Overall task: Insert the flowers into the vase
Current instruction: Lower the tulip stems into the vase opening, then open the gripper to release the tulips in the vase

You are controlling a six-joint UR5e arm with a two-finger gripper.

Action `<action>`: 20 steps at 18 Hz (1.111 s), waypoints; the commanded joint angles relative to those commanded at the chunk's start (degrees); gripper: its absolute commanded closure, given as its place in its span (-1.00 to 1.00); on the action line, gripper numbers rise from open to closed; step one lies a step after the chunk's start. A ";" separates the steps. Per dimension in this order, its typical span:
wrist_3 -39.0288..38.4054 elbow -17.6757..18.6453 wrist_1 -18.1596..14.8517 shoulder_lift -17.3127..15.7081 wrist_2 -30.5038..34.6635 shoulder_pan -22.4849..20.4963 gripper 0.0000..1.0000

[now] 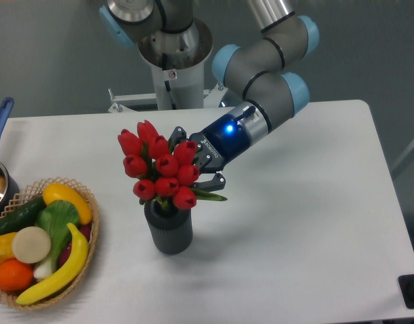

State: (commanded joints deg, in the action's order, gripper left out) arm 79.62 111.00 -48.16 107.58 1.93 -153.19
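Note:
The flowers (159, 169), a tight bunch of red tulip buds with green leaves, stand with their stems down inside the vase (169, 229). The vase is a small dark grey ribbed cylinder, upright on the white table, left of centre. One green leaf (210, 196) sticks out to the right over the rim. My gripper (197, 159) comes in from the right, level with the buds and right behind them. Its two black fingers are spread apart, one above and one below the bunch's right side. The buds hide whether the fingers touch them.
A wicker basket (92, 229) of fruit and vegetables sits at the front left edge. A blue-handled pot (1, 121) stands at the far left, mostly cut off. The arm's base (173, 61) stands behind the table. A dark object (412, 291) is at the right edge.

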 joint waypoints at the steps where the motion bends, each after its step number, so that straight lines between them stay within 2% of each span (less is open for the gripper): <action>1: 0.61 0.27 0.00 0.26 0.00 0.00 0.21; 12: 5.79 3.25 0.18 4.13 0.26 -0.44 0.17; 16: 6.69 3.43 0.18 4.57 0.26 -0.71 -0.01; 18: 6.86 3.35 0.18 4.57 0.26 -0.88 -0.50; 20: 7.12 3.43 0.18 4.57 0.26 -0.97 -0.88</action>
State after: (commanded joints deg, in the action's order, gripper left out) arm 86.75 114.43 -47.99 112.15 2.20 -154.16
